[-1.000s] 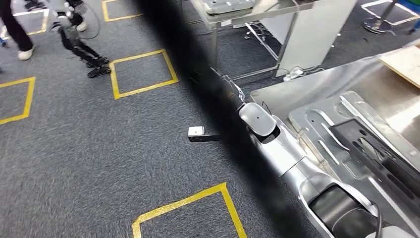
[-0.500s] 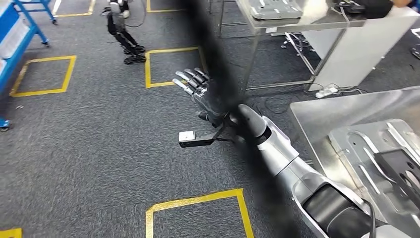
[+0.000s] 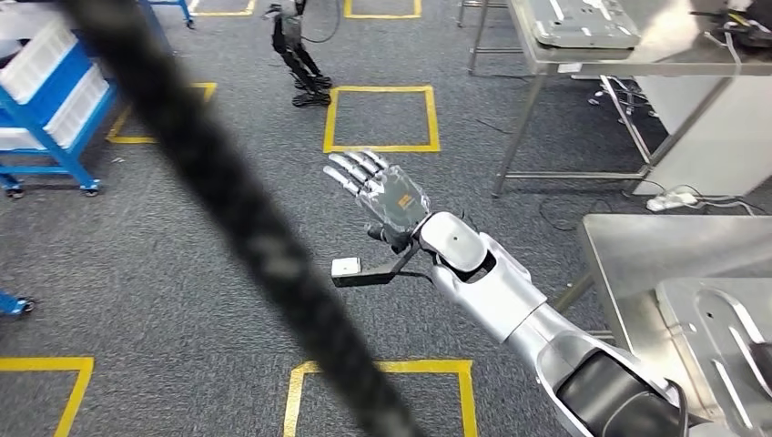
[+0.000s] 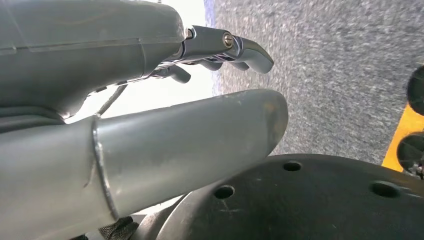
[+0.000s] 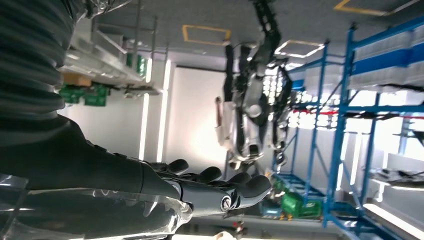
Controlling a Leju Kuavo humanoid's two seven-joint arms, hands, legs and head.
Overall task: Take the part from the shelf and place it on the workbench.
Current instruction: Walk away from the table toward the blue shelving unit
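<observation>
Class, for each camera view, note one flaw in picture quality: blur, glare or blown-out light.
Head view: a dark, out-of-focus band crosses the frame diagonally. Left wrist view: the gap beside the left hand is blown out white, and the carpet looks soft. Right wrist view: windows behind the blue shelf glare, leaving the right hand dark.

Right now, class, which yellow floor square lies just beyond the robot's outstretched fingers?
The complete yellow square directly beyond the right hand; the other squares are cut off at the picture's edges or partly hidden by the dark band.

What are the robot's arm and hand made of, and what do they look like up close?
The right arm is smooth silver shell with black bands at the joints. Its right hand has a dark glossy back and silvery segmented fingers. A small white-tipped camera bracket juts from the wrist.
</observation>
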